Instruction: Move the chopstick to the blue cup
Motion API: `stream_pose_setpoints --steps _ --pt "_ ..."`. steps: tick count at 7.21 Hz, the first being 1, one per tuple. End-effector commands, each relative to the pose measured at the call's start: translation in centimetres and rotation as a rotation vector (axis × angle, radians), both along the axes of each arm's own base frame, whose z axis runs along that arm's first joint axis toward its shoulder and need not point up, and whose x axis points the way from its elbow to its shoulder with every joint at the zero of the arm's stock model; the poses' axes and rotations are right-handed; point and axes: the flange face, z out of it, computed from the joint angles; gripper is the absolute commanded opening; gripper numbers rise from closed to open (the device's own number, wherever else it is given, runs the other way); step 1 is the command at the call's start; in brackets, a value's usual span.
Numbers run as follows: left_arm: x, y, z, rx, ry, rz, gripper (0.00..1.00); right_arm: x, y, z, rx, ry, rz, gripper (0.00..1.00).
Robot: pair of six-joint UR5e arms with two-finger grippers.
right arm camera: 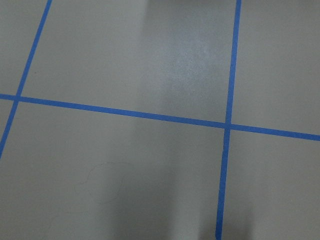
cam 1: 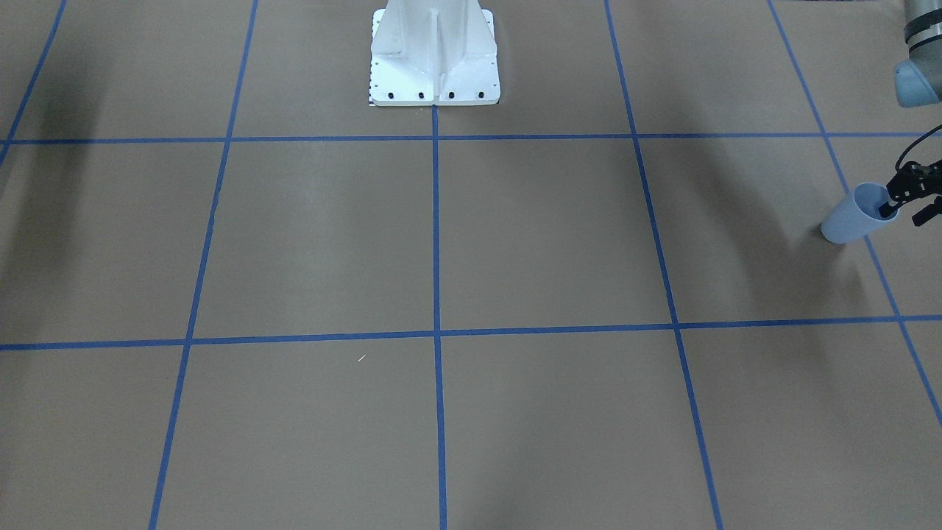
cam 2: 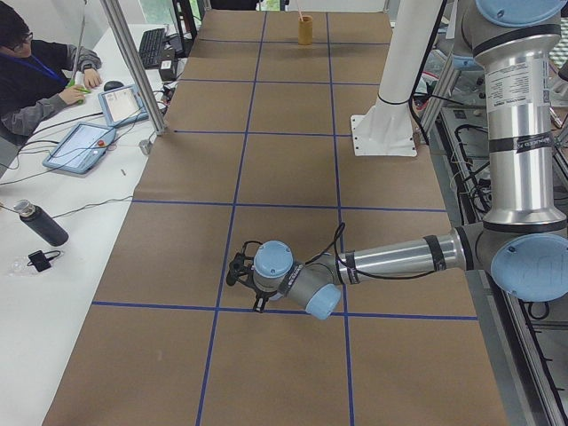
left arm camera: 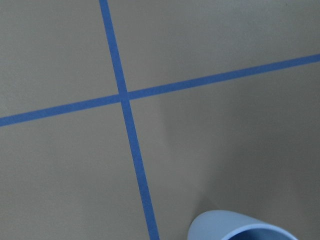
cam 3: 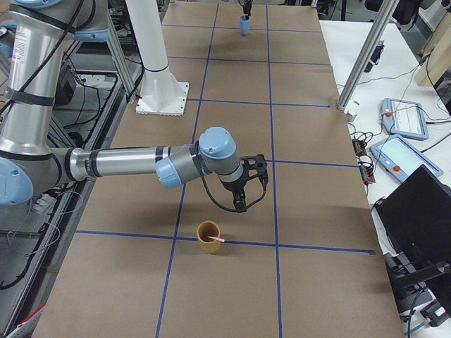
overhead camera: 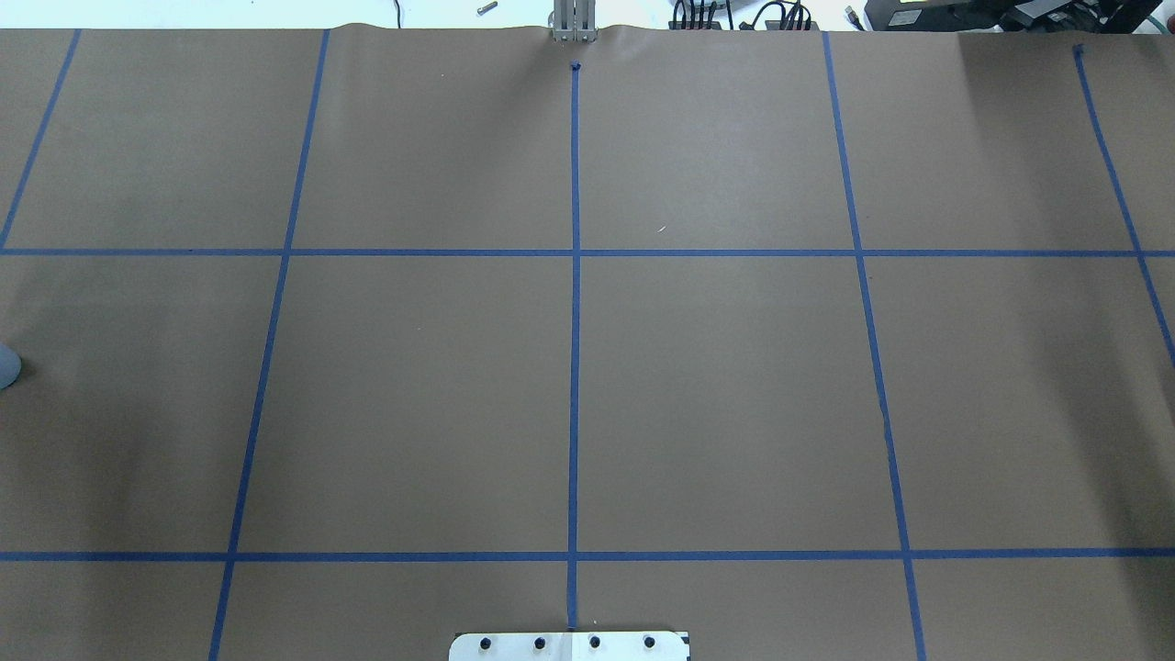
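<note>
The pale blue cup (cam 1: 846, 221) stands at the table's far left end; it also shows in the exterior right view (cam 3: 244, 28) and at the bottom of the left wrist view (left arm camera: 235, 227). My left gripper (cam 1: 907, 212) is at its rim, jaws apart, one finger (cam 1: 888, 208) inside the mouth and one outside. A pale pink chopstick (cam 3: 217, 240) leans in a tan cup (cam 3: 207, 238) at the table's right end, also seen far off (cam 2: 302, 15). My right gripper (cam 3: 244, 199) hangs just above and beyond that tan cup; it is open.
The white robot base (cam 1: 434, 59) stands at the table's robot-side edge. Brown paper with blue tape grid lines (overhead camera: 575, 367) covers the table. An operator (cam 2: 35, 75) sits at a side desk with tablets and a bottle.
</note>
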Motion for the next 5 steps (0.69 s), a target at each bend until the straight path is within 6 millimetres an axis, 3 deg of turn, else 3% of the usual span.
stream_pose_setpoints --steps 1,2,3,5 --pt "0.7 -0.1 -0.7 0.034 0.01 0.016 0.0 0.0 0.0 0.0 0.0 0.0 0.0 1.0" --pt "0.9 -0.6 -2.6 0.05 0.029 0.018 0.0 0.0 0.0 0.2 -0.005 0.0 0.0 1.0" --pt "1.7 -1.9 -6.0 0.047 0.087 0.05 0.0 0.0 -0.1 0.2 -0.003 0.0 0.0 1.0" --pt "3.0 -6.1 -16.8 0.018 0.12 0.032 0.0 0.0 -0.1 0.7 -0.008 0.0 0.0 1.0"
